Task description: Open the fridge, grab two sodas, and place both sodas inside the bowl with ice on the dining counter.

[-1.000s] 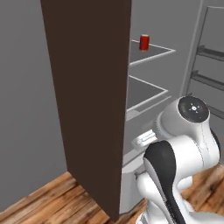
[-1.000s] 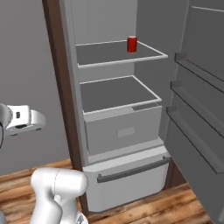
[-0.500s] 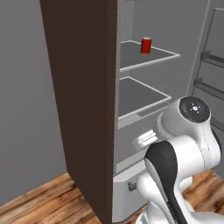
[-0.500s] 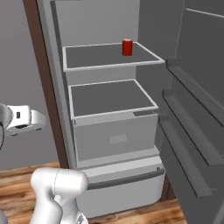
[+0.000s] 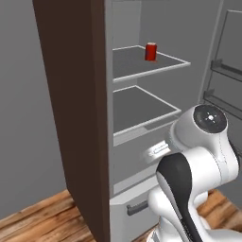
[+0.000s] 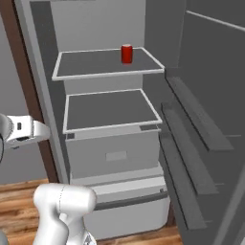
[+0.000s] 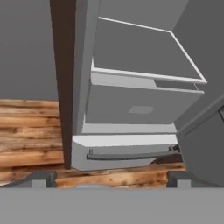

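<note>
The fridge point(image 6: 95, 24) stands open, with grey shelves inside. One soda, a red can point(image 5: 151, 51) point(image 6: 127, 53), stands upright toward the back of the upper shelf. In the hand view my gripper point(image 7: 110, 180) is open with nothing between its fingertips point(image 7: 41, 178). It is low in front of the fridge point(image 7: 140, 105) and well short of it, looking at the lower shelf and the pull-out bin. The bowl, the ice and the dining counter are out of view.
The fridge door point(image 6: 210, 105) is swung wide to the right, its racks facing in. A tall dark brown panel point(image 5: 71, 94) flanks the fridge on the left. The bottom drawer's horizontal handle point(image 7: 131, 155) sits just above the wooden floor point(image 7: 30, 127).
The whole picture has shifted in both base views and the fridge looks larger, so the base has driven closer. The can has stayed on its shelf and the gripper has stayed open.
</note>
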Tool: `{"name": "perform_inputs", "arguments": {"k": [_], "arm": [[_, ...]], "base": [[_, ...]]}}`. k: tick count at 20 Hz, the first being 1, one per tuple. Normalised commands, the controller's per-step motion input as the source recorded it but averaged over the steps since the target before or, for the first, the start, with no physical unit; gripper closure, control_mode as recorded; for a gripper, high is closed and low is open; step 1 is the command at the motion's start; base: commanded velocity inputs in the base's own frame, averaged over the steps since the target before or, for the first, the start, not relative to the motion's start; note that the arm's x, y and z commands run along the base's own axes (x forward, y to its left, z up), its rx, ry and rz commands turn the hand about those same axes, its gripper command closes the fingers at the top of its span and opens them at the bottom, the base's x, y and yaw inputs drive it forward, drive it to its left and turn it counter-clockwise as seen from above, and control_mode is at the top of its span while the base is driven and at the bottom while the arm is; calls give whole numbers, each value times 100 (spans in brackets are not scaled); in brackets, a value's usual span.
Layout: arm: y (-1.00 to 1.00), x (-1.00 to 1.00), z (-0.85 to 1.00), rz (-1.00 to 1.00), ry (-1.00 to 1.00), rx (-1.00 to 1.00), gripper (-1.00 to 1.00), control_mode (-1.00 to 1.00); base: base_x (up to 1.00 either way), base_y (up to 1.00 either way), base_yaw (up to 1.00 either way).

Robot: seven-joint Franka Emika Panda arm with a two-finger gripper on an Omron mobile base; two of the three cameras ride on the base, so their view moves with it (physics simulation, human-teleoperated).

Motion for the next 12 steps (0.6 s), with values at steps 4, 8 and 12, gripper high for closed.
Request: {"name": "perform_inputs", "arguments": {"k": [4,8,12], "arm": [[0,0,0,0,0,0,-100,100],[0,0,0,0,0,0,-100,100],[0,0,0,0,0,0,-100,100]], "base": [[50,-41,9],[57,-27,7],[50,-9,1]]}}
